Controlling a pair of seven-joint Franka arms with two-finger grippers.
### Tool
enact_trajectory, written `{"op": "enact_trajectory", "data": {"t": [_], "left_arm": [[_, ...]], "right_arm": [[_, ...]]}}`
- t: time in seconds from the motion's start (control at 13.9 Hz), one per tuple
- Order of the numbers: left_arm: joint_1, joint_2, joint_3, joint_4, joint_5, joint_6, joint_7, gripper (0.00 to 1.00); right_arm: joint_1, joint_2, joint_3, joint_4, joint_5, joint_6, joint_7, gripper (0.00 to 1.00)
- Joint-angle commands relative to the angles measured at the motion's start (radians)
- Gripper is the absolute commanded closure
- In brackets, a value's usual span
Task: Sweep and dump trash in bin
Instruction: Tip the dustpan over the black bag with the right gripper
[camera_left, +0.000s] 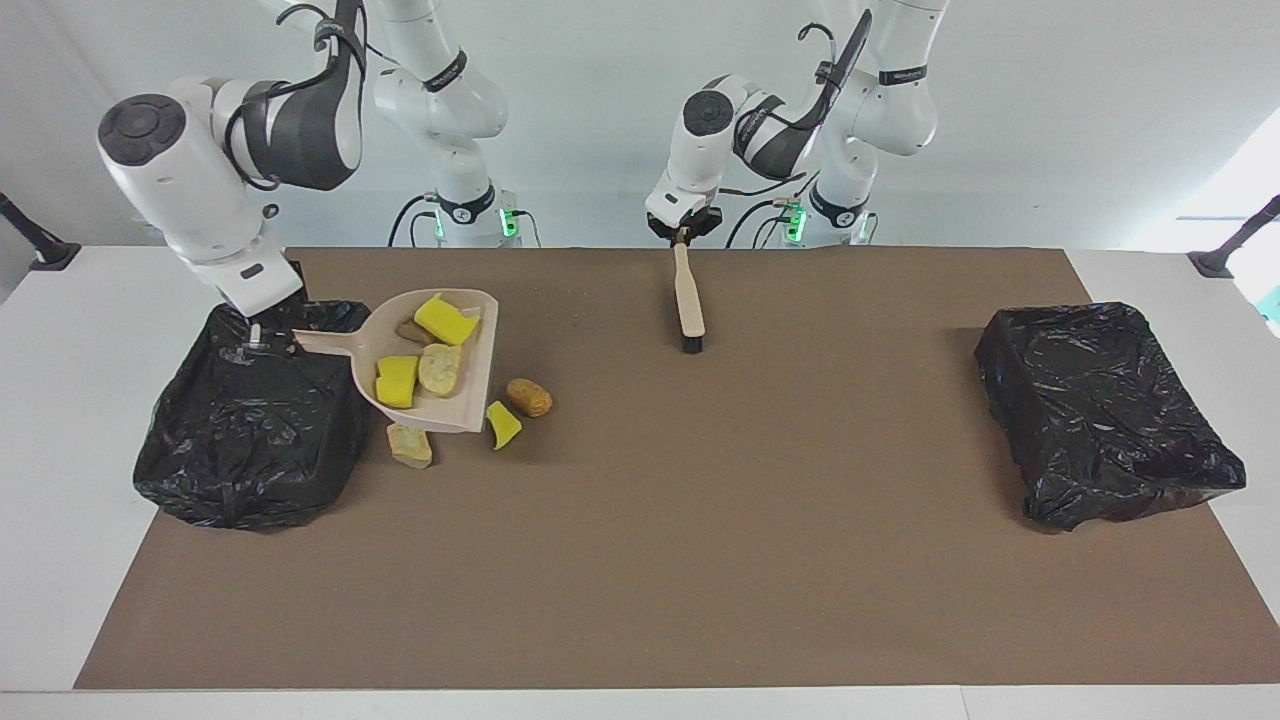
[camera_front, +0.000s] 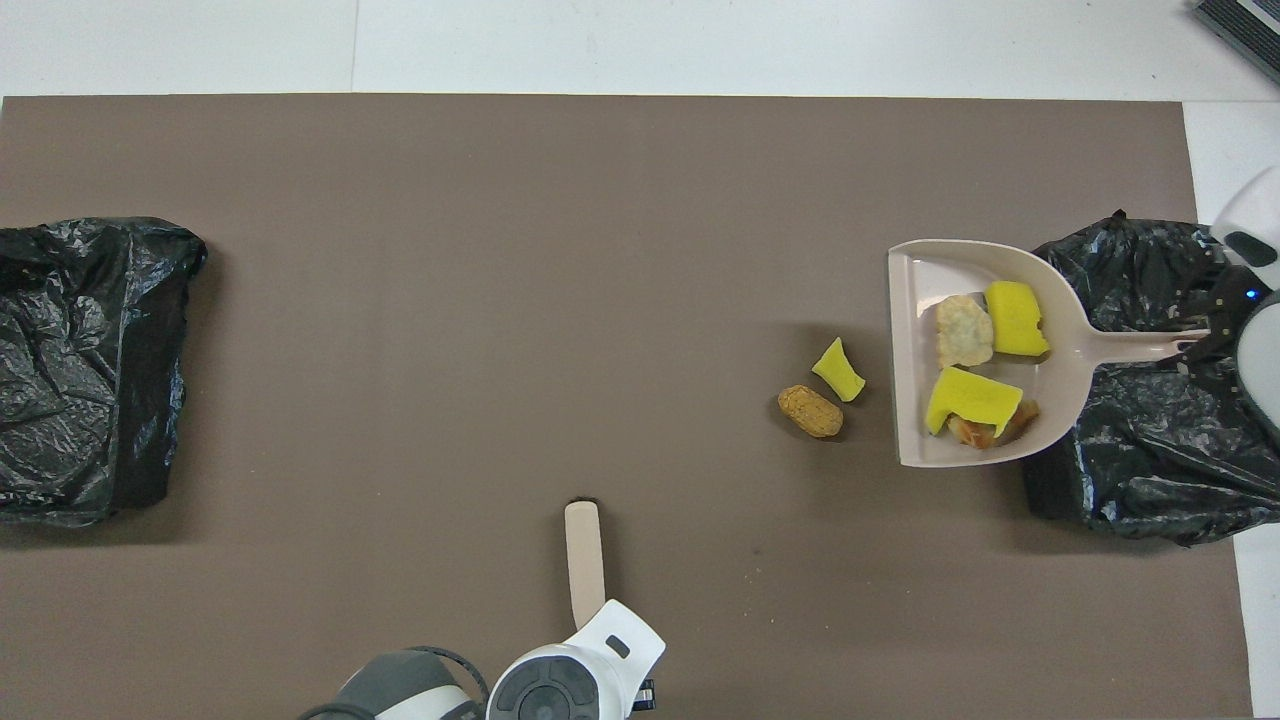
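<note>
My right hand grips the loaded dustpan by the bin; tilting early spills chunks onto the tabletop.

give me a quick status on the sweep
Right gripper shut on dustpan, over bin. Left gripper shut on brush. Three trash chunks on mat.

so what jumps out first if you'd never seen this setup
The beige dustpan loaded with yellow and tan trash chunks, held up by the right gripper at the edge of the black-lined bin at the right arm's end. Three stray chunks lie on the brown mat beside it. The left gripper holds a brush near the robots.
</note>
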Motion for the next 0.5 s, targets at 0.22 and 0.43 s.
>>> {"op": "enact_trajectory", "data": {"t": [0.22, 0.43], "left_arm": [[0.034, -0.008, -0.001, -0.01, -0.023, -0.02, 0.065, 0.21], [0.081, 0.01, 0.0, 0.002, -0.023, -0.02, 0.111, 0.0]], "right_arm": [[-0.135, -0.015, -0.007, 0.008, -0.113, 0.001, -0.169, 1.0], [-0.201, -0.016, -0.014, 0.008, -0.151, 0.094, -0.238, 1.0]]}}
